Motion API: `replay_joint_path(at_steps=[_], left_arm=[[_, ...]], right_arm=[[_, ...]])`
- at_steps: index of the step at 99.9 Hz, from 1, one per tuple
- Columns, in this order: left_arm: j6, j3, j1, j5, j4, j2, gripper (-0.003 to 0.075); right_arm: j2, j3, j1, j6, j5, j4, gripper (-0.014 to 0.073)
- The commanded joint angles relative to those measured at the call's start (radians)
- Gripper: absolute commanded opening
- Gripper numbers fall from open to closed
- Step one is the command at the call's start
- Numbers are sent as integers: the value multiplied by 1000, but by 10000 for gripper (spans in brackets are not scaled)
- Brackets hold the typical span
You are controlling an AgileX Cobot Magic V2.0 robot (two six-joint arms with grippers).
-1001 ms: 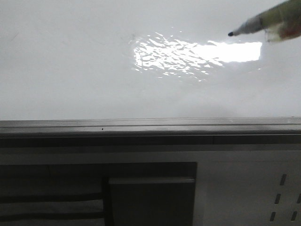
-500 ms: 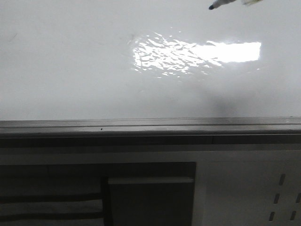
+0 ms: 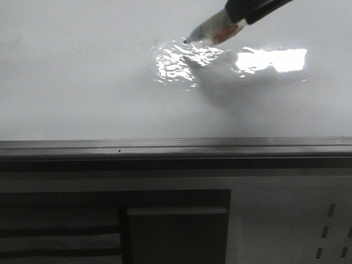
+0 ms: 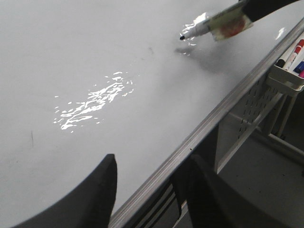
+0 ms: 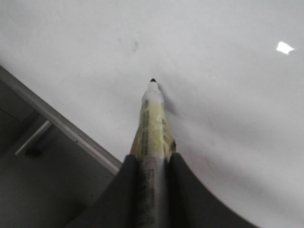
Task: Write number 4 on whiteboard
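Observation:
The whiteboard (image 3: 82, 82) is glossy white with a bright rippled glare and a grey frame edge (image 3: 165, 144). My right gripper (image 5: 152, 159) is shut on a black-tipped marker (image 5: 153, 118) with a yellowish label. The marker (image 3: 212, 33) slants down from the upper right, its tip close above or at the board beside the glare. In the left wrist view the marker (image 4: 213, 26) shows its tip just over the board. My left gripper (image 4: 152, 178) is open and empty over the board's front edge. No number 4 shows on the board.
A white perforated panel (image 3: 324, 225) with dark openings sits below the board's frame. A small white holder (image 4: 287, 78) with several coloured markers hangs off the board's edge. A faint smudge (image 5: 134, 45) marks the board beyond the marker tip.
The marker has swung from the right, up toward the top edge, then left and down to the board near the glare. The right gripper's dark fingers now show in the front view.

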Motion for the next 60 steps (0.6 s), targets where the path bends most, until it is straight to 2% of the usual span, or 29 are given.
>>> replay_joint_path(at_steps=[1, 18, 37, 44, 52, 60], left_arm=[[-11, -25, 3, -73, -35, 4, 314], [-11, -25, 3, -91, -35, 4, 314], [-11, -25, 3, -99, -27, 4, 314], [-11, -25, 3, -107, -27, 4, 314], [-11, -25, 3, -115, -27, 4, 314], [-11, -25, 3, -117, -27, 4, 314]], right_arm=[[33, -35, 1, 1, -54, 2, -46], [84, -35, 21, 1, 0, -15, -46], [-32, -35, -118, 46, 123, -44, -46], [-67, -35, -136, 43, 167, -44, -46], [-103, -35, -121, 13, 160, -17, -46], [-123, -35, -84, -25, 92, 9, -46]])
